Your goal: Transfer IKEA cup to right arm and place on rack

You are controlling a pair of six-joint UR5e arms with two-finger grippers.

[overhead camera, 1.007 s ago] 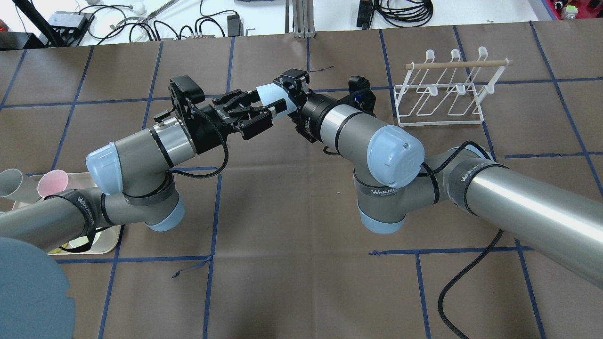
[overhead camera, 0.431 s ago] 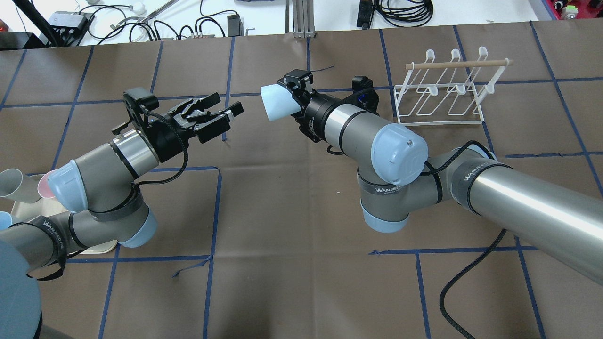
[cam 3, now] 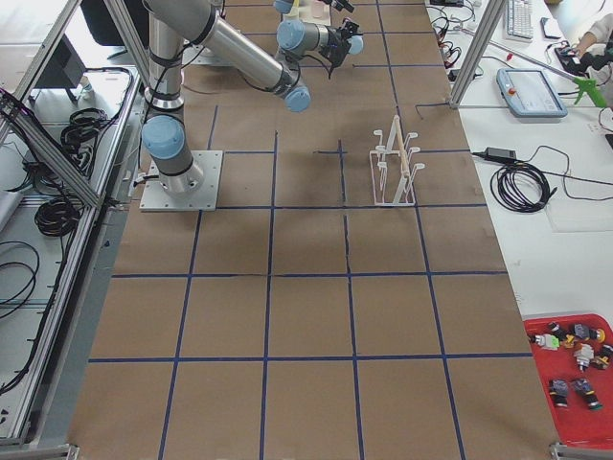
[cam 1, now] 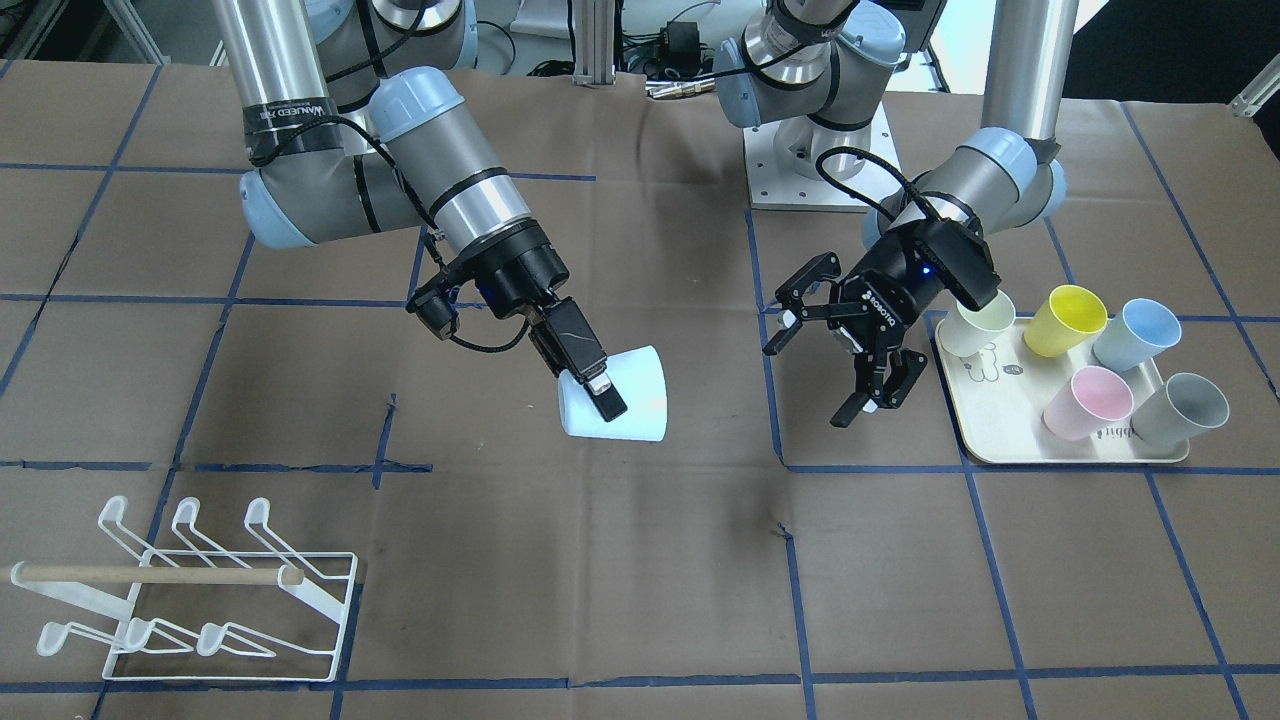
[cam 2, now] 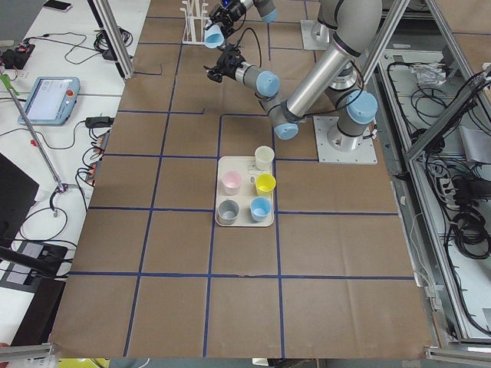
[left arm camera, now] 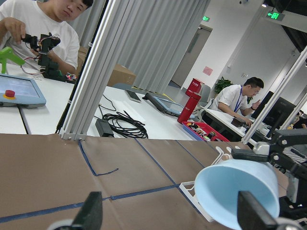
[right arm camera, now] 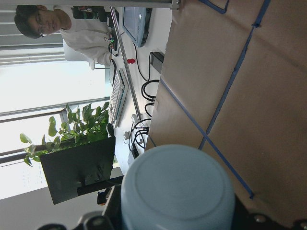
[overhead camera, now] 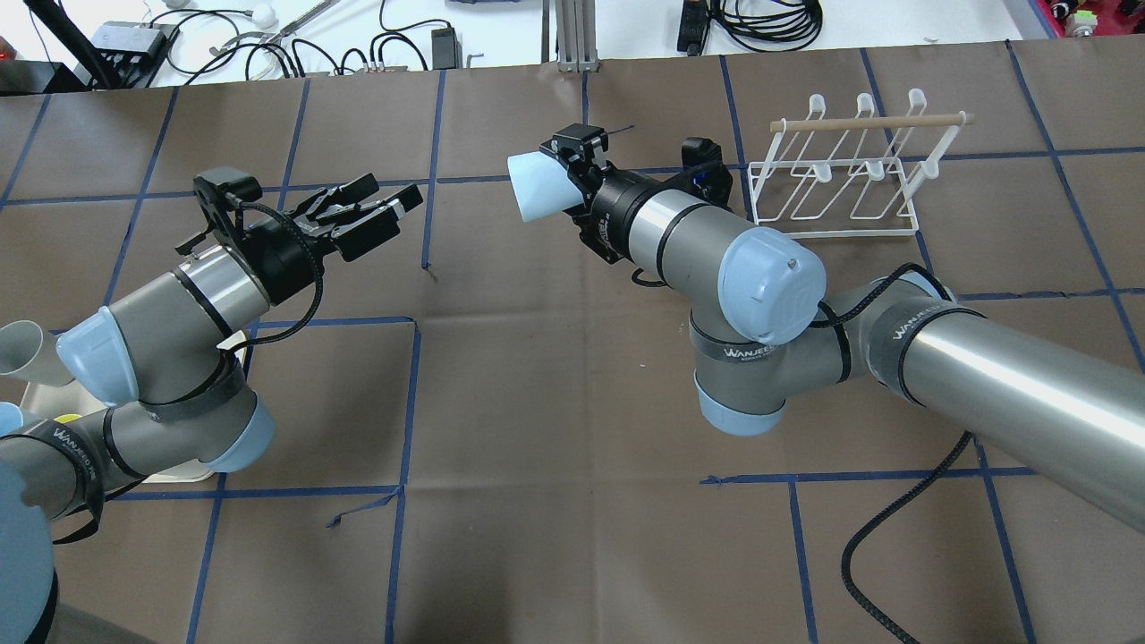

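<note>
Item 1. IKEA cup, light blue plastic. Held in my right gripper, lifted off the table and lying on its side. The open mouth faces my left gripper, and the closed base faces back toward my right wrist camera. One black finger lies along the outside wall of the cup in the front-facing view. The jaws are closed onto the cup.

Item 2. Right arm, silver tube with light-blue joint caps. It reaches in from my right side, with the wrist angled toward the table's middle.

Item 3. Left gripper, black. The jaws are spread wide with nothing between them. It points at the cup's mouth but is well apart from it. The left arm is bent low over my left half of the table.

Item 4. Rack, white wire with upturned loop prongs and a light wooden dowel across the top. It stands on the table just beyond my right wrist, apart from the cup.

Item 5. Tray, cream, on my left side. It carries five cups: cream, yellow, blue, pink and grey.

Item 6. Table, covered in brown paper with a grid of blue tape.
</note>
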